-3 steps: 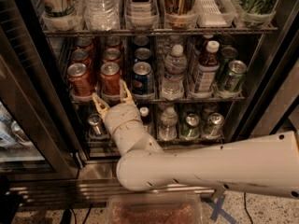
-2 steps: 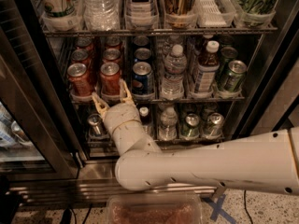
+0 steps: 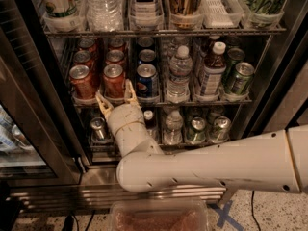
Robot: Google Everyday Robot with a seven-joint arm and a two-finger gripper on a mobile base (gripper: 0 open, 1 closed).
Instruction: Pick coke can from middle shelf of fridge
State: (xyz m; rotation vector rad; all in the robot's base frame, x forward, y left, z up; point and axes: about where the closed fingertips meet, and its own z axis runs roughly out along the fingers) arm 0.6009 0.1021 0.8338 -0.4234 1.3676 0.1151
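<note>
Comparing this moment with a second earlier, hardly any change is found. The gripper (image 3: 115, 96) is held at nearly the same spot at the front edge of the middle shelf (image 3: 207, 101), and only a slight shift is seen in the forearm. Its two fingers are spread apart and nothing is clasped between them. The coke can (image 3: 114, 80) is stood at the front of its lane, just above and behind the fingertips, and is not yet caught. The hold is judged to be a final alignment, so the grasp is still to be made.

Room is tight. A second red can (image 3: 83, 81) is set just to the left and the blue Pepsi can (image 3: 146, 80) just to the right, so only narrow gaps are left for the fingers. Lift is limited by the upper wire shelf (image 3: 163, 32), so the can is best drawn out towards the near side, clear of the fridge (image 3: 55, 119) door frame on the left.
</note>
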